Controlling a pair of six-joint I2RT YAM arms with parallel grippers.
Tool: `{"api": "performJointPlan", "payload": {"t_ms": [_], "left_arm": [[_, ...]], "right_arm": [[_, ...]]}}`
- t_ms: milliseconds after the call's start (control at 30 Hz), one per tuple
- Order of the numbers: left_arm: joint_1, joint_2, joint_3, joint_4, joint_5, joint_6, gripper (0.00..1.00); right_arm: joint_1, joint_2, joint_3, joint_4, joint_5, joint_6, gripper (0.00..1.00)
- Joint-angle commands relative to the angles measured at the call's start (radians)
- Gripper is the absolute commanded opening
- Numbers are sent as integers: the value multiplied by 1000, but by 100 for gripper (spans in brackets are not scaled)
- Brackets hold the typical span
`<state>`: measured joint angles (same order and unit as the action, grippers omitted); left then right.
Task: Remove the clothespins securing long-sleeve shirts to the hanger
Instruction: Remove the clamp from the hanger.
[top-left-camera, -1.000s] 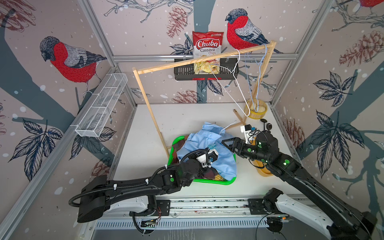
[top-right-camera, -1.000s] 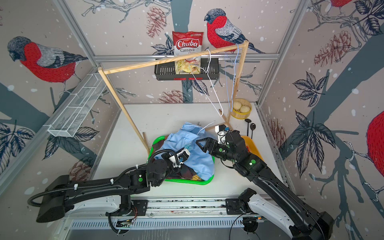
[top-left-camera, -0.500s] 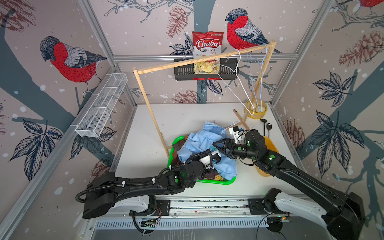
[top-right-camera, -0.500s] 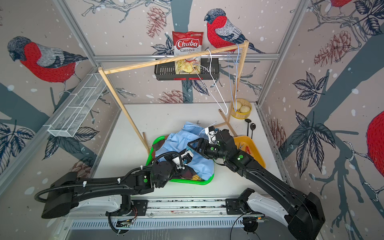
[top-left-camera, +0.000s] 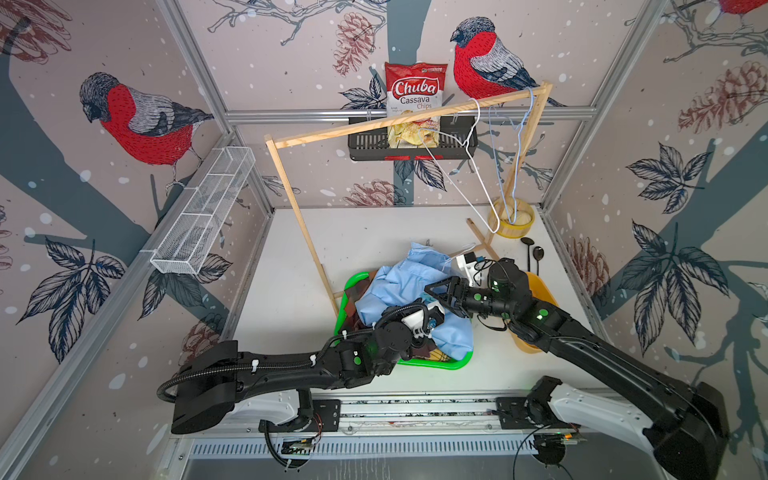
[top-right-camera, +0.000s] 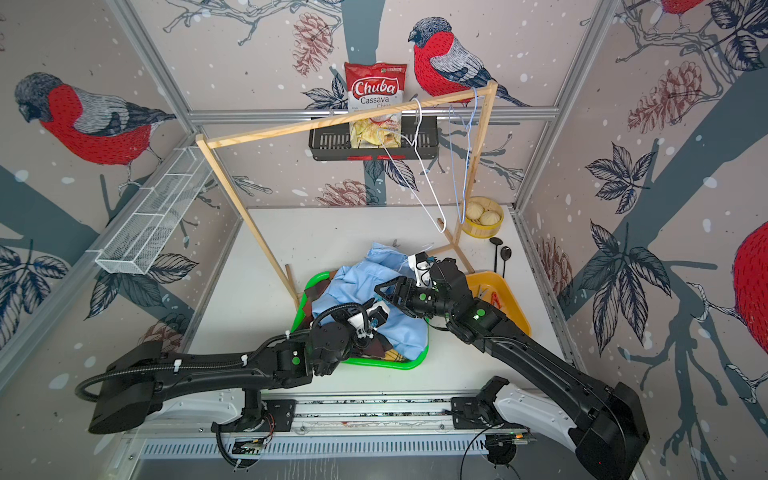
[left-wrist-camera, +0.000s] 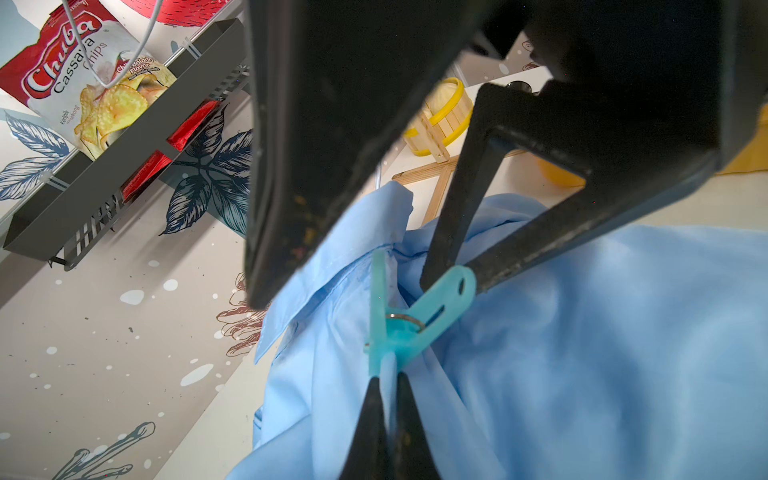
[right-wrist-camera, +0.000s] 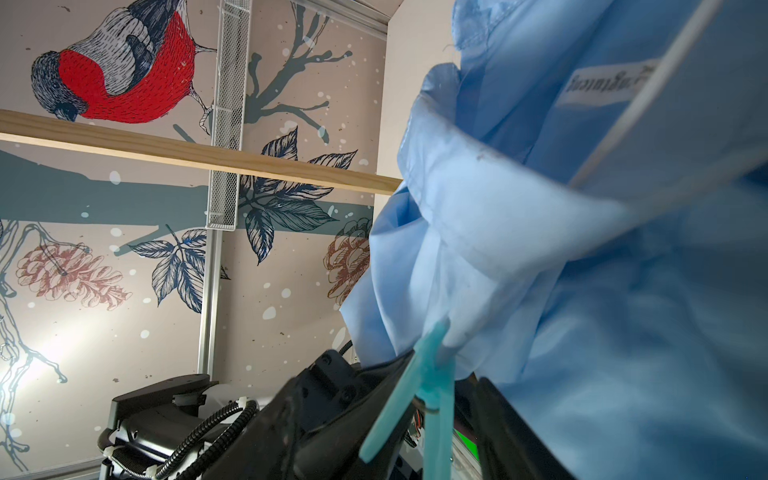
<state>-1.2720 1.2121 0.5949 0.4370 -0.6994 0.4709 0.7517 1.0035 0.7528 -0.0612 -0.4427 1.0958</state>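
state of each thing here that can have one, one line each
teal clothespin, clamped on the light blue shirt
light blue shirt, crumpled in the green tray, pinned
left gripper, shut on the shirt beside the clothespin
right gripper, open, jaws straddling the clothespin's handles
white hanger, bare, hooked on the wooden rail
blue hanger, bare, hooked on the same rail

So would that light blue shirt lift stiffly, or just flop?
Probably floppy: the light blue shirt lies crumpled in soft folds over the green tray. Likely light too: the thin cloth bunches where the left gripper pinches it. The teal clothespin clipped on would probably ride along.
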Motion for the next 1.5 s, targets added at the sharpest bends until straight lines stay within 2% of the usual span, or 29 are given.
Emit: {"api": "performJointPlan", "payload": {"t_ms": [0, 833, 1167, 1467], "left_arm": [[-1, 2, 5, 3, -13, -23, 0], [0, 30, 8, 12, -35, -44, 0], [-2, 41, 9, 12, -33, -49, 0], [-3, 48, 9, 12, -31, -52, 0]], "right_arm": [[1, 3, 3, 6, 16, -5, 64], [4, 7, -54, 54, 13, 55, 44], [-32, -9, -47, 63, 10, 59, 44], [-32, 7, -58, 93, -4, 73, 38]]}}
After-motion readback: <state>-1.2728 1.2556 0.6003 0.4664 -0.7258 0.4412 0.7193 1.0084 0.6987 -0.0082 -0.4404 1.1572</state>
